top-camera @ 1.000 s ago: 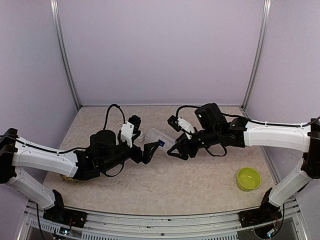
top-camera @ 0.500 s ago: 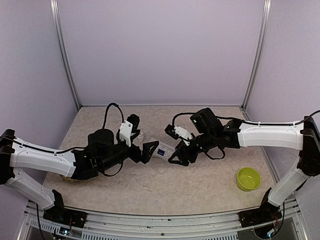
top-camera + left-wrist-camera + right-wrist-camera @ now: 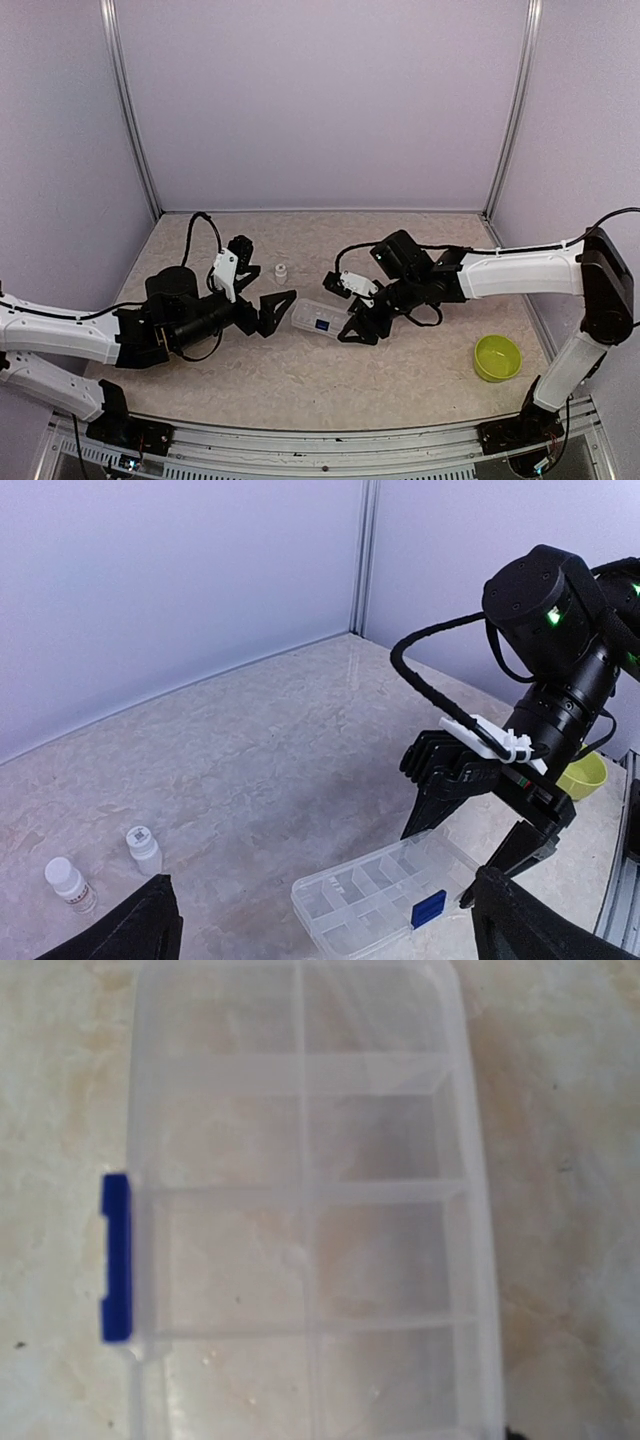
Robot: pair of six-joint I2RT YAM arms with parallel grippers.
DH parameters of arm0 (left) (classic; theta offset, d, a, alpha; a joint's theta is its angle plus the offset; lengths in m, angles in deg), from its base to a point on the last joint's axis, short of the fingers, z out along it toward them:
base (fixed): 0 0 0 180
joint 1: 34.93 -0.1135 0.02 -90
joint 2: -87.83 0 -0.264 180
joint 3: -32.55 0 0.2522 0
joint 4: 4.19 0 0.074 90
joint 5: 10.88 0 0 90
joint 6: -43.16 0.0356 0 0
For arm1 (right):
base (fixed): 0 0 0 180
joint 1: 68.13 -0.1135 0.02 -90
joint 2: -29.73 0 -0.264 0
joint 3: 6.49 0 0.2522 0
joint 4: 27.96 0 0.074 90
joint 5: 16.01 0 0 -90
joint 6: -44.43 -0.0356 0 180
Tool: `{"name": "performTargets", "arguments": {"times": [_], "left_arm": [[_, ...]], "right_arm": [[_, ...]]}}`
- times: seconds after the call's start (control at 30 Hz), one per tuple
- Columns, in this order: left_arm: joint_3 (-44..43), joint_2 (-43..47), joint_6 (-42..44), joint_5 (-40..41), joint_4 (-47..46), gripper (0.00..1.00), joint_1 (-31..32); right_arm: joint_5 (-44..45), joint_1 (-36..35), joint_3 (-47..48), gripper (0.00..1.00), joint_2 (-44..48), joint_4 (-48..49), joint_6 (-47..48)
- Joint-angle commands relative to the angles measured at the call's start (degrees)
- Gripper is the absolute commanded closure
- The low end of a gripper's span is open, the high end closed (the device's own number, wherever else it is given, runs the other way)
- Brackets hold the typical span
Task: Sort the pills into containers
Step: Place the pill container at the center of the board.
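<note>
The flat clear plastic compartment box [image 3: 318,318] is held above the marbled tabletop [image 3: 400,380], its blue latch [image 3: 428,908] apparently fastened. No pills show in any view. The left gripper [image 3: 277,312] hangs just left of the box with jaws spread wide, holding nothing. The right gripper [image 3: 353,327] straddles the box's right end, jaws partly apart and pinching it. The risk is that prying the latch while that end is loosely held could flip the light box, perhaps toward the two small white bottles [image 3: 143,848] behind its left end.
</note>
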Motion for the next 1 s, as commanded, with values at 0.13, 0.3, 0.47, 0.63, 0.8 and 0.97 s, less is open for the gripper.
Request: {"name": "performTargets", "arguments": {"times": [0.13, 0.3, 0.47, 0.63, 0.8, 0.97], "left_arm": [[3.23, 3.98, -2.3, -3.65, 3.76, 0.01, 0.28], [4.33, 4.16, -2.47, -4.32, 4.46, 0.01, 0.28], [4.43, 3.75, -2.42, -5.26, 4.31, 0.01, 0.28], [4.42, 3.06, -2.46, -5.96, 3.71, 0.01, 0.28], [4.58, 2.37, -2.66, -6.55, 2.71, 0.01, 0.28], [4.65, 1.57, -2.91, -7.09, 2.45, 0.01, 0.26]], "right_arm": [[1.04, -0.39, -1.89, 0.37, -4.04, 2.14, 2.84], [1.13, -0.43, -3.77, 0.37, -4.51, 5.75, 3.05], [2.94, -0.37, -4.45, 0.37, -6.83, 6.07, 4.01], [3.78, -0.59, -4.34, 0.36, -9.06, 6.15, 4.09], [5.46, -0.73, -4.79, 0.35, -10.2, 6.52, 4.36], [6.61, -1.12, -4.98, 0.31, -10.96, 6.52, 4.78]]}}
